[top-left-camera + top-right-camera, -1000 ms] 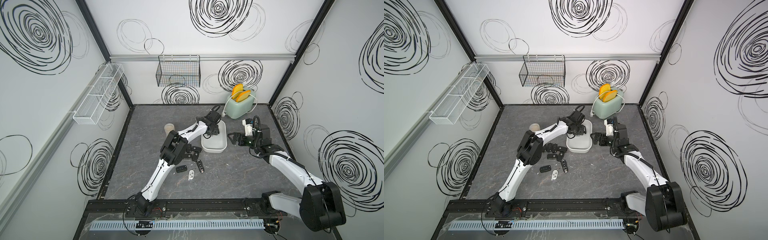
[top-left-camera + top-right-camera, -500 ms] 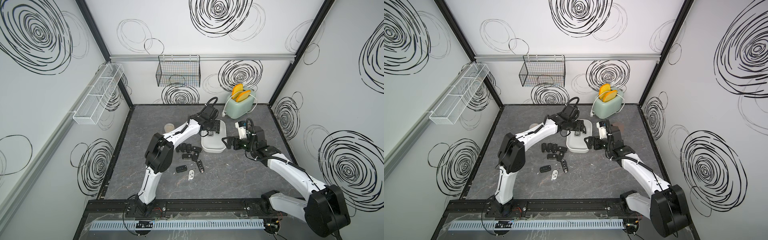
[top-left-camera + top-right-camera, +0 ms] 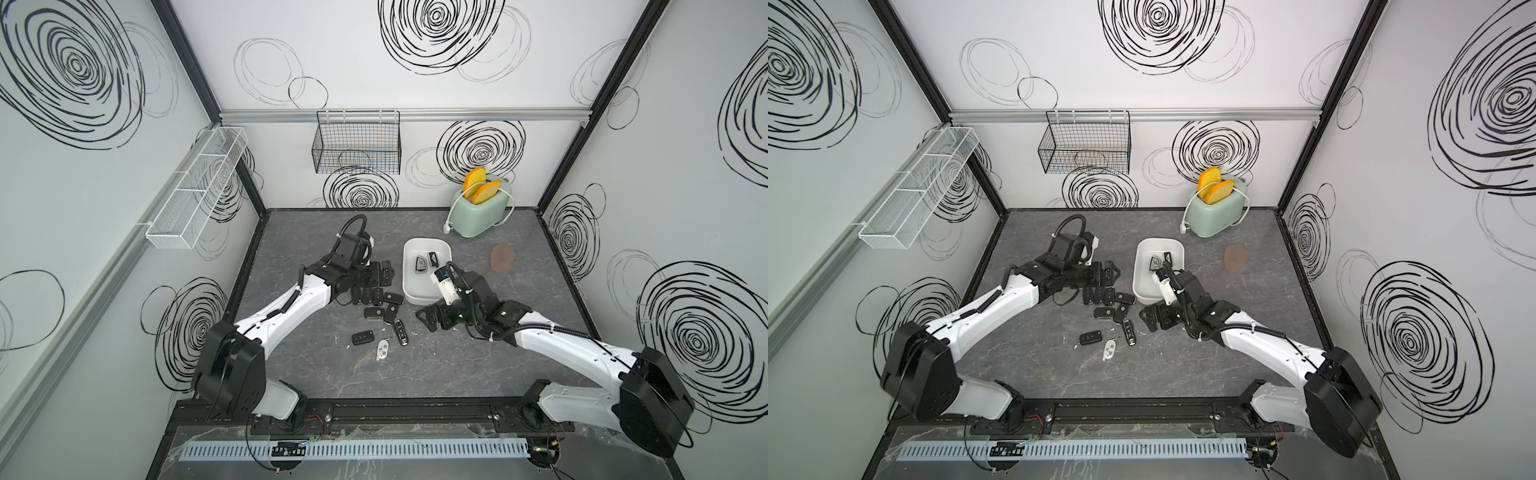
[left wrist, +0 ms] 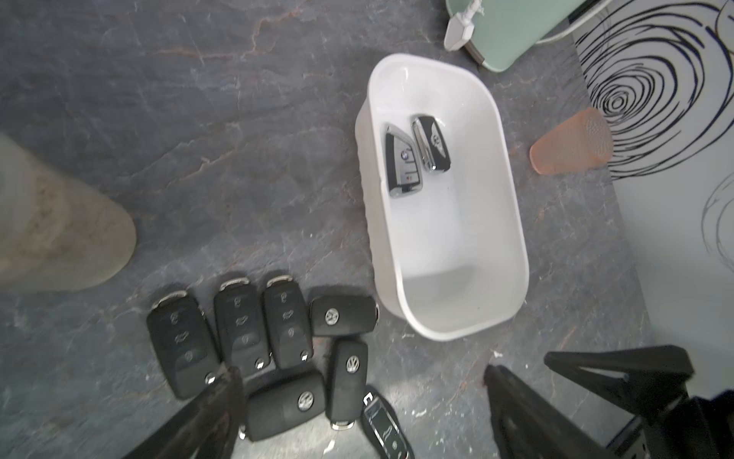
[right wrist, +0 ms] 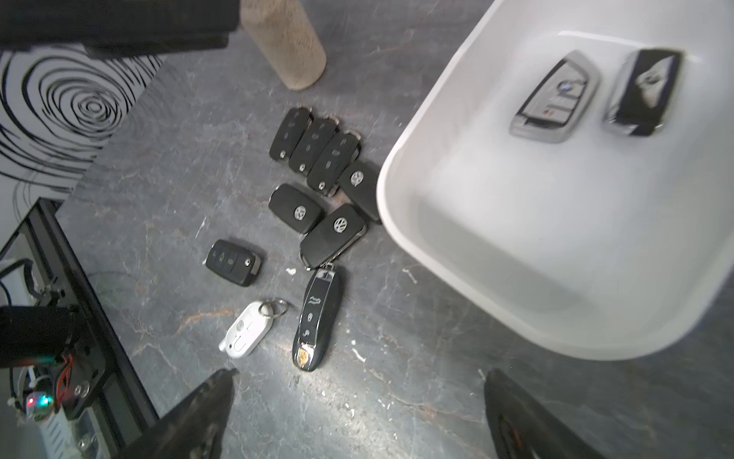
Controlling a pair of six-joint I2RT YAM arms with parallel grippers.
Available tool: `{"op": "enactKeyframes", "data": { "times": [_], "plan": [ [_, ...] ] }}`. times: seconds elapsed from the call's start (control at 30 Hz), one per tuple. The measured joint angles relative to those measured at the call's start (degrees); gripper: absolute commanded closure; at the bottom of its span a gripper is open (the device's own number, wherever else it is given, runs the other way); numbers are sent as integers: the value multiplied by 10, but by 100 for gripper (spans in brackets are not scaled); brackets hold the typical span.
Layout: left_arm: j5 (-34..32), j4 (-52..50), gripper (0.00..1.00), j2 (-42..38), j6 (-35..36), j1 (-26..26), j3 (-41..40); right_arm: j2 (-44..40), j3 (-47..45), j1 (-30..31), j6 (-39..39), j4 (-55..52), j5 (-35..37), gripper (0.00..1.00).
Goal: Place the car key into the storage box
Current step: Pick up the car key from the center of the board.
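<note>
Just left of the storage box (image 3: 409, 286), the left gripper (image 3: 381, 272) hangs over a cluster of black keys (image 3: 376, 296) on the table (image 3: 457, 365). Its jaws are spread wide and hold nothing; the wrist view shows its fingers (image 4: 214, 417) far apart, with keys and bare table between them. Whether either finger touches a key beneath it, I cannot tell. Near the box's front end, the right gripper (image 3: 428, 322) also has its jaws wide and empty, over bare table between the box and the keys.

2 car keys (image 3: 420, 264) lie inside the box, side by side toward its far end: 1 black-and-silver key (image 4: 401, 159) and 1 shorter chrome-edged key (image 4: 431, 143). Both lie clear of the jaws, to the right of the left gripper and beyond the right gripper.

Outside the box, 9 more lie on the table: 8 black keys and 1 white fob (image 5: 246, 330). Of the black ones, 3 lie in a tight row, 3 lie just beside that row, 1 long key (image 5: 315, 318) lies near the fob, and 1 flip key (image 5: 234, 262) lies apart.
</note>
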Motion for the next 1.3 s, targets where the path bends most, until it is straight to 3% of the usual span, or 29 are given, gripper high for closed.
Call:
{"op": "enactKeyframes", "data": {
  "times": [0.43,0.63,1.07,1.3],
  "plan": [
    [36,-19,2,-158,15,92,-152,168,86,102,31,-38,39,12],
    [51,-15,2,-168,7,100,-207,231,131,107,45,-61,60,23],
    [50,-2,2,-177,5,100,-235,320,193,136,53,-95,91,42],
    [49,3,2,-178,5,100,-241,347,226,143,55,-112,108,64]
  ]
}}
